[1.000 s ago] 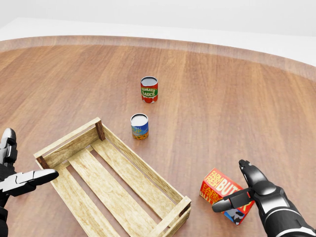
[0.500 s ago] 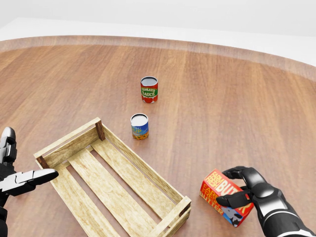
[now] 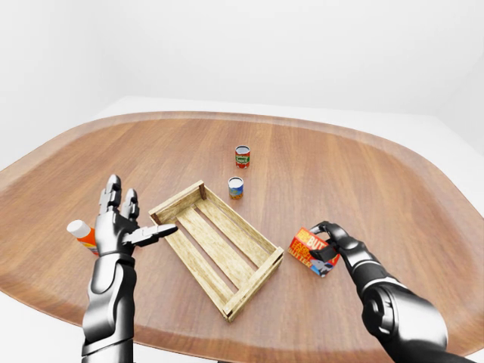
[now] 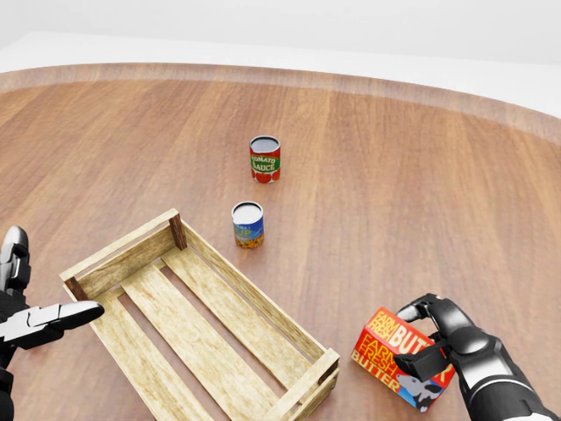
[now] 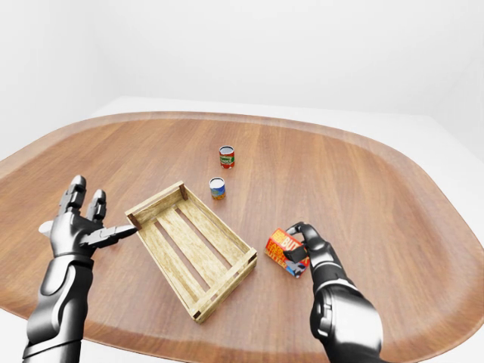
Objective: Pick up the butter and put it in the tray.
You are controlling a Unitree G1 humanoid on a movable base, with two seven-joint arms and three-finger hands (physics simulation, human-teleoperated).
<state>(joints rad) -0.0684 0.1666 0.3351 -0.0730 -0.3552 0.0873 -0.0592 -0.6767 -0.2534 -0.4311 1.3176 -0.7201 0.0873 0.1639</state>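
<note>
Three fingers of the right hand [image 4: 438, 338] are clamped round the butter [image 4: 394, 355], presumably for lifting into the tray [image 4: 131, 254]; left hand [image 3: 121, 225] fingers are spread, idle.

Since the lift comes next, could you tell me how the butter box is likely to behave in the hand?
The butter box looks like a stiff printed carton, so it probably holds its shape. The right hand closes round one end only, so it may pivot. Its flat faces make rolling unlikely.
</note>
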